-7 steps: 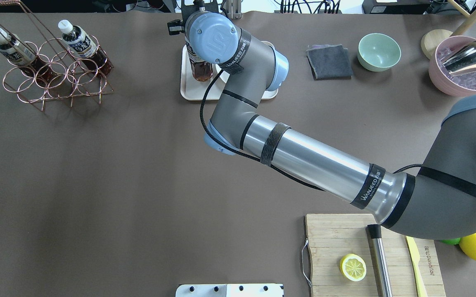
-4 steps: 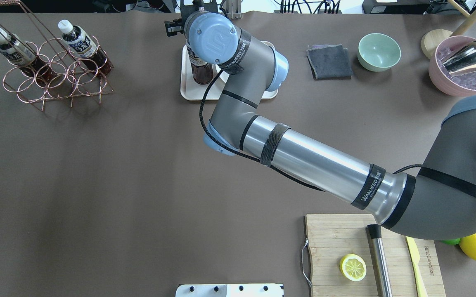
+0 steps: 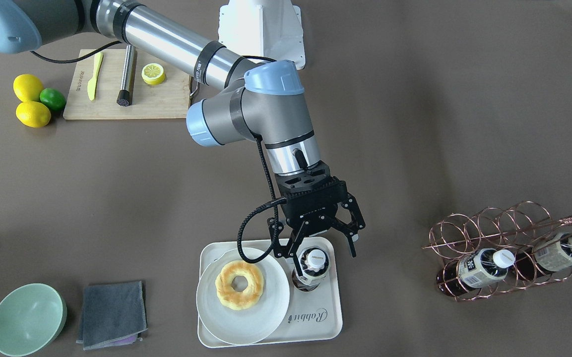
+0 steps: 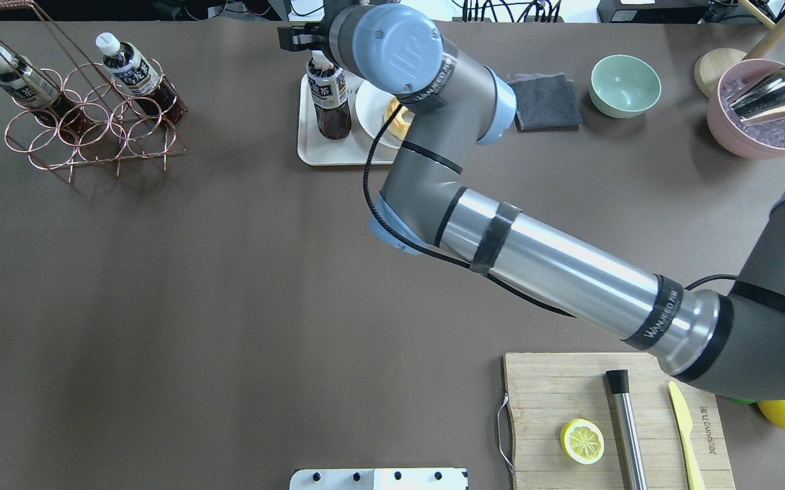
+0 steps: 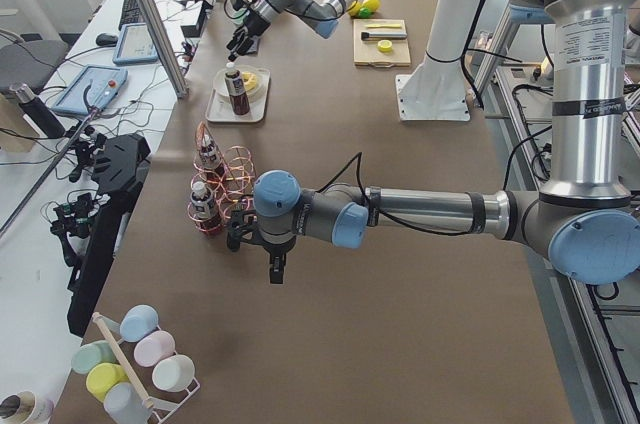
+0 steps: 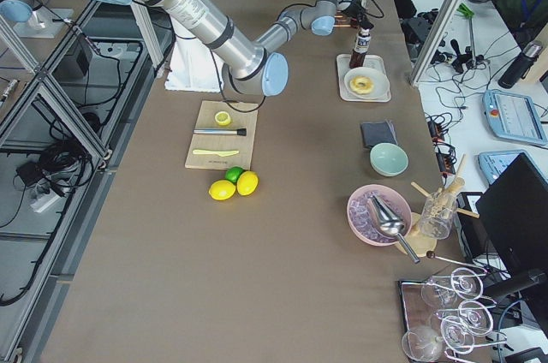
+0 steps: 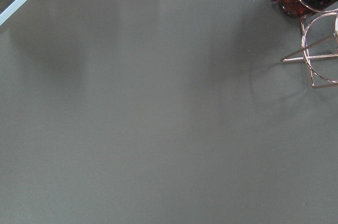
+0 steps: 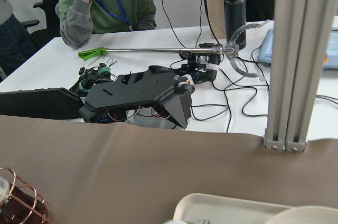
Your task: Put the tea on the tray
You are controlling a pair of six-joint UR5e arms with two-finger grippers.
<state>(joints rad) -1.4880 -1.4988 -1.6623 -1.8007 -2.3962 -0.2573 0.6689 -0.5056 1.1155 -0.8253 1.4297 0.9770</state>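
The tea [image 3: 310, 271] is filled with dark red-brown liquid, capped in white and wrapped in a beige-grey label with dark print. The tray [image 3: 323, 297] is coloured white and marked with grey script reading "Rabbit". The surface [image 4: 195, 272] is covered in plain brown-grey. The right tool [image 3: 315, 254] is finished in black. The wire rack [image 3: 494, 248] is coloured copper-pink, the bowl [image 3: 27, 317] pale green, the cloth [image 3: 112, 313] dark grey.
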